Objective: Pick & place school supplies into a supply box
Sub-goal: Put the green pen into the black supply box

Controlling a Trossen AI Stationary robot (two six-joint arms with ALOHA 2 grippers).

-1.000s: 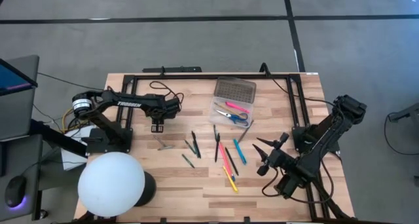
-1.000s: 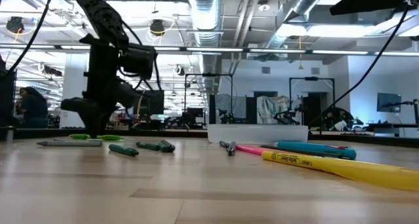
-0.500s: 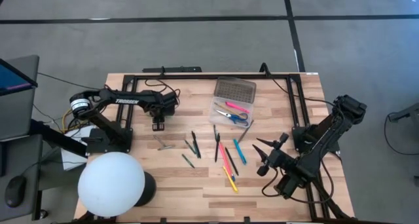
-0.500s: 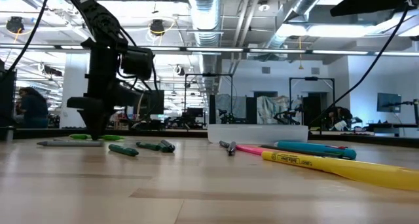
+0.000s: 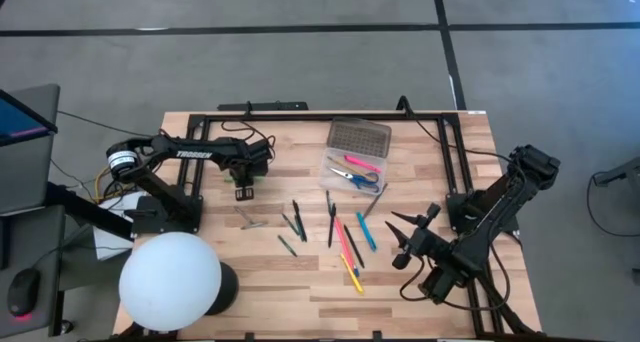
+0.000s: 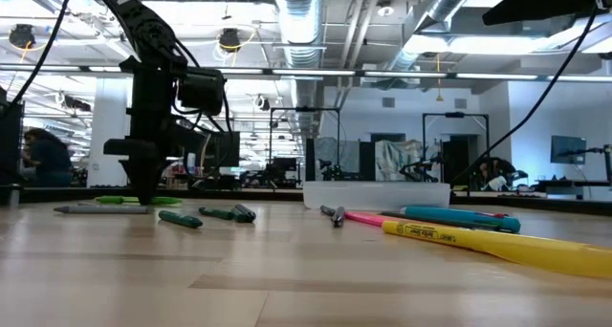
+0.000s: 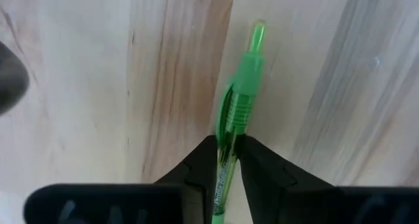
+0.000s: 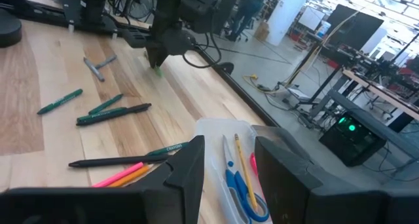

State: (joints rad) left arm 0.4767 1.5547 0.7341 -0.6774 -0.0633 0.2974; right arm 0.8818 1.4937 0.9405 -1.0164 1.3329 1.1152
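My left gripper [image 5: 243,190] points down at the table's far left, shut on a translucent green pen [image 7: 243,93] that lies flat on the wood [image 6: 158,201]. The supply box [image 5: 354,171] stands open at the far middle, its dotted lid [image 5: 359,137] laid back; inside are blue-handled scissors [image 5: 358,178] and a pink marker [image 5: 364,163]. Several pens and markers [image 5: 345,240] lie scattered in the middle. My right gripper [image 5: 411,238] hovers open at the right, its fingers either side of the box's near end in its wrist view [image 8: 229,165]. My left gripper pinches the green pen's barrel [image 7: 227,152], behind the ribbed grip section, between its two fingertips [image 7: 262,165]. The fingers come from above, pointing down, and lie across the pen. The pen rests level on the table.
A grey marker [image 5: 248,219] and dark green pens [image 5: 291,222] lie between my left gripper and the box. A white globe [image 5: 170,280] stands at the near left corner. A black frame [image 5: 300,114] runs along the far edge.
My left gripper has turned a little at the wrist above the green pen and has shut on its barrel. The pen still lies on the table.
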